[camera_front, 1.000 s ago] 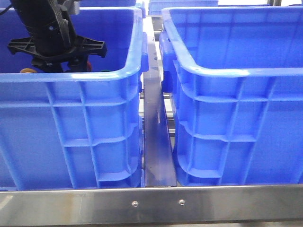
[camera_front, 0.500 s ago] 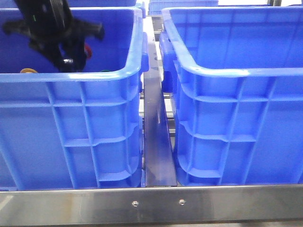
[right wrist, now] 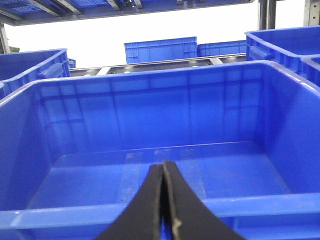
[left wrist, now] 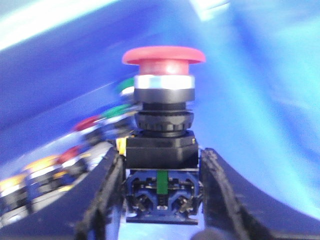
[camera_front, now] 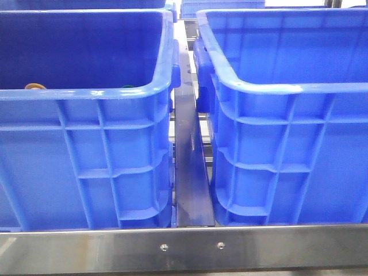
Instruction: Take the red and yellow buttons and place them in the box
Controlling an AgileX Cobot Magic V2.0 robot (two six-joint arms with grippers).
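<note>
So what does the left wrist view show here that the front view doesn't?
Only the left wrist view shows the left gripper shut on the red button, held upright, with a blurred heap of other buttons behind. Only the front view shows the two blue crates side by side, left crate and right crate, with no arm in sight and just a yellow cap and a bit of green peeking over the left rim. Both show blue crate walls.

- The left gripper [left wrist: 161,192] is clamping its two black fingers [left wrist: 102,197] on the red button's [left wrist: 163,127] square base.
- The right gripper [right wrist: 163,200] is pressing its fingers fully together.
</note>
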